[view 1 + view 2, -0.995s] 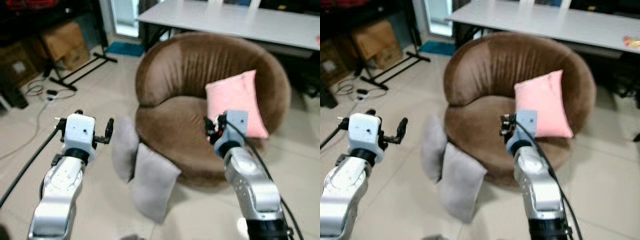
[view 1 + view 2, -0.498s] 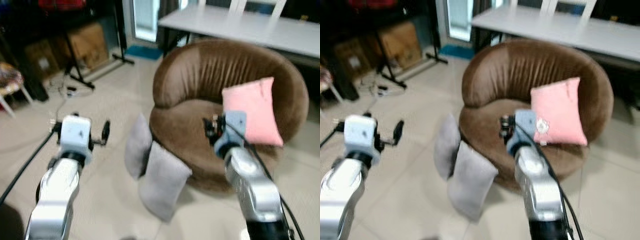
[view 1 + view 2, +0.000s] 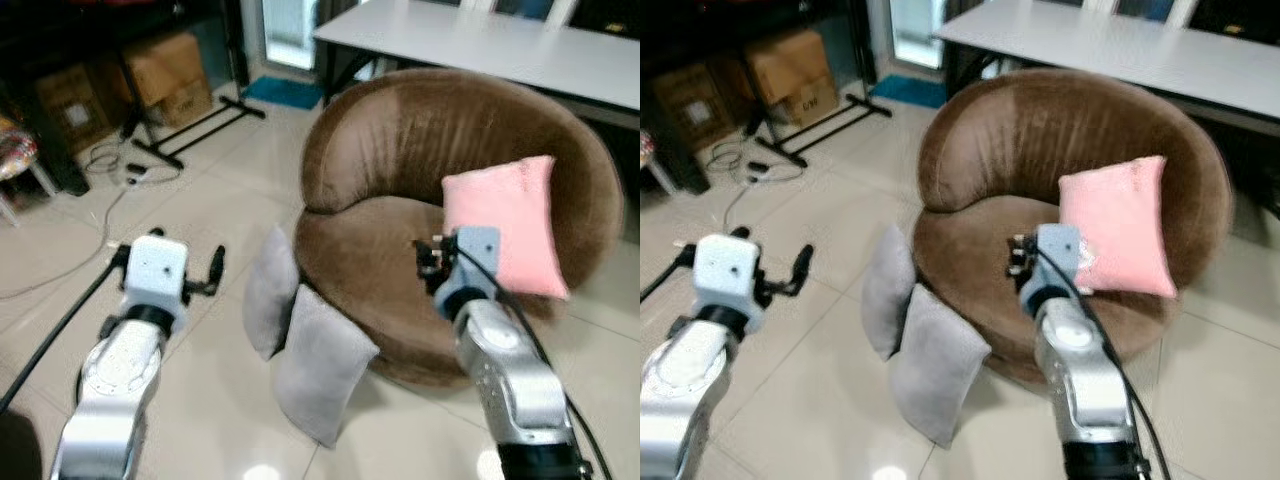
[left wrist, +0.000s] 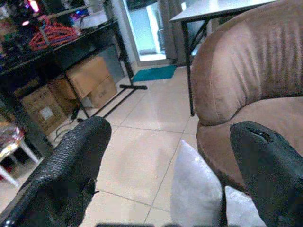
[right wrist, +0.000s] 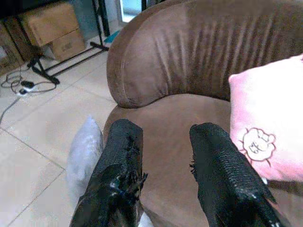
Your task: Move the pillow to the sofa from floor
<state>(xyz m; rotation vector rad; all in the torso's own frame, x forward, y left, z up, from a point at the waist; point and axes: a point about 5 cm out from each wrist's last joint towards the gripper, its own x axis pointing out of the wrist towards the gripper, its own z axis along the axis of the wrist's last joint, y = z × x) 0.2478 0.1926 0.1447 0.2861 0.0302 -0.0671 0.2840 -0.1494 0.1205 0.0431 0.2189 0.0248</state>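
In the left eye view, the left gripper (image 3: 205, 272) hangs in the air over the tiled floor (image 3: 190, 215), its black fingers parted and nothing between them. Just beyond it two grey pillows lean against the front of the round brown sofa (image 3: 400, 130): the near grey pillow (image 3: 320, 365) and, touching it from behind, the far grey pillow (image 3: 270, 300). The right gripper (image 3: 428, 262) hovers over the sofa seat, with the pink pillow (image 3: 505, 225) just beside it, propped against the backrest.

The right eye view shows a white table (image 3: 1120, 45) behind the sofa and cardboard boxes (image 3: 790, 70) far off past the left gripper.

In the left wrist view, the fingers (image 4: 75, 165) stand wide apart and touch nothing; between them lie bare tiles, the top corner of a grey pillow and the sofa's curved side.

In the right wrist view, the fingers (image 5: 118, 170) are moderately spread and empty, above the brown seat cushion. The pink pillow, bearing a small printed figure, sits next to one finger; a grey pillow edge shows beside the other, down on the floor.
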